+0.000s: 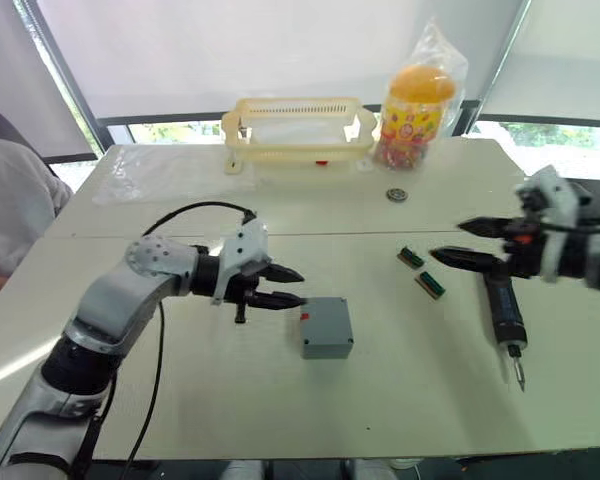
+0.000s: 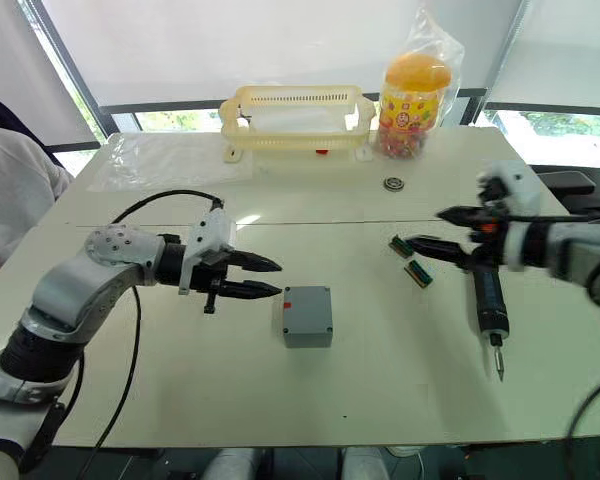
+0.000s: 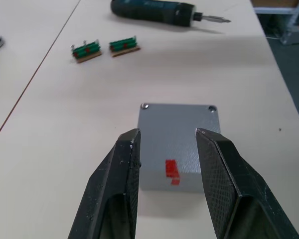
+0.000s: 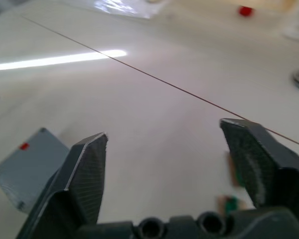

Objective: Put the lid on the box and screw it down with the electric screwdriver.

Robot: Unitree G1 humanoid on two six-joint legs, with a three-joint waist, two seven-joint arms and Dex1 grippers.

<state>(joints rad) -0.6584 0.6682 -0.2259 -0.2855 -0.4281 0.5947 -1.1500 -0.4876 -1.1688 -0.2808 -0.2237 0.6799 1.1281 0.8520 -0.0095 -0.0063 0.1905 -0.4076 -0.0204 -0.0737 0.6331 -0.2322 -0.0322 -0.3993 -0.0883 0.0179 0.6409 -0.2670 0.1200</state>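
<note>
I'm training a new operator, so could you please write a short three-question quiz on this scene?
1. True or false: the lid already sits on the box.
2. Which gripper is nearer the electric screwdriver? A left; B right.
3. How many green circuit boards lie on the table?

Key: 1 true; 2 B; 3 two.

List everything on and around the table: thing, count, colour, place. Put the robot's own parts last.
box: one, grey with lid on, red mark, table centre.
electric screwdriver: one, dark, lying at the right.
circuit boards: two, green, between box and screwdriver.
basket: one, pale yellow, far edge.
jar: one, orange lid, in clear bag, beside basket.
metal disc: one, near jar.
person's sleeve: grey, far left.
left tool: open, beside box.
right tool: open, above boards.
</note>
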